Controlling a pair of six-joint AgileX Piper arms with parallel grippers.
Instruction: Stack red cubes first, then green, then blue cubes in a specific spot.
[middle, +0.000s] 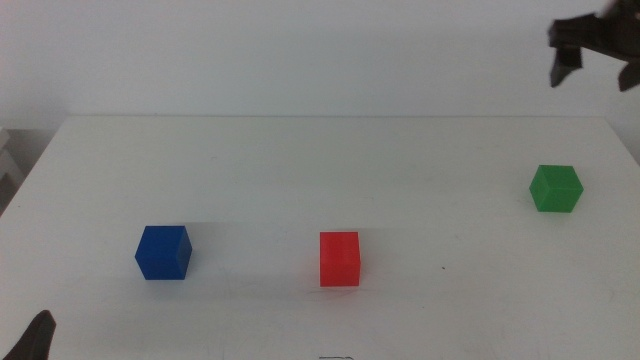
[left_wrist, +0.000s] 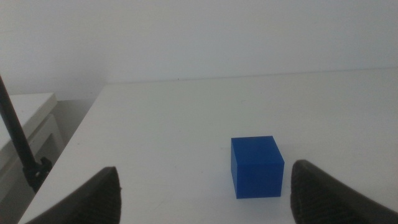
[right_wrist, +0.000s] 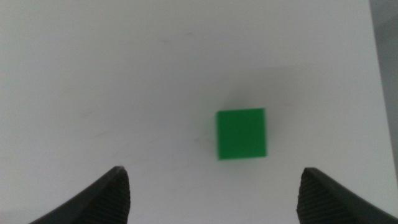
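The red cube (middle: 339, 259) sits near the middle of the white table, towards the front. To its left lies the blue cube (middle: 163, 251), also seen ahead of my left gripper (left_wrist: 202, 193) as the blue cube (left_wrist: 256, 166). The left gripper (middle: 35, 338) waits low at the front left corner, open and holding nothing. The green cube (middle: 555, 188) rests at the right side. My right gripper (middle: 597, 62) hangs high above it, open, and its wrist view looks straight down on the green cube (right_wrist: 241, 134), between the spread jaws of the right gripper (right_wrist: 211, 193).
The table's right edge (right_wrist: 375, 74) runs close beside the green cube. A white shelf unit (left_wrist: 28, 134) and a thin dark rod (left_wrist: 15, 134) stand off the table's left side. A white wall backs the table.
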